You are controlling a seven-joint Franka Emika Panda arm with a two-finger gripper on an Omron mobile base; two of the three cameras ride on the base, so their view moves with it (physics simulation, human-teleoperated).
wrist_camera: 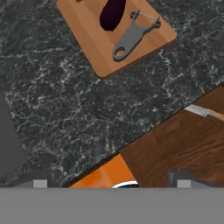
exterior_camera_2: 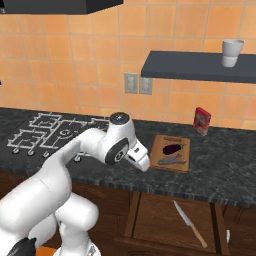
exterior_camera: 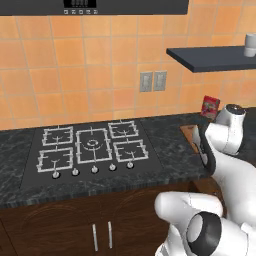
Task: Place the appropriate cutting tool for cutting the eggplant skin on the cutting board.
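Eggplant (wrist_camera: 112,14), small, dark purple and egg-shaped, lies on the light-brown rectangular wooden cutting board (wrist_camera: 94,41) on the dark marbled worktop (wrist_camera: 65,105). Just beside it on the board rests a grey metal peeler (wrist_camera: 131,37). The robot's claw (exterior_camera_2: 142,161) hovers left of the board; its fingers are parted. A knife (exterior_camera_2: 190,224) lies in the open drawer below.

Even bright rendered light, soft shadows, slight blur.

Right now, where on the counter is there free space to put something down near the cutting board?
Bare dark counter lies right of the cutting board, before the red box. More lies between board and stove. The board itself is crowded: eggplant and grey peeler.
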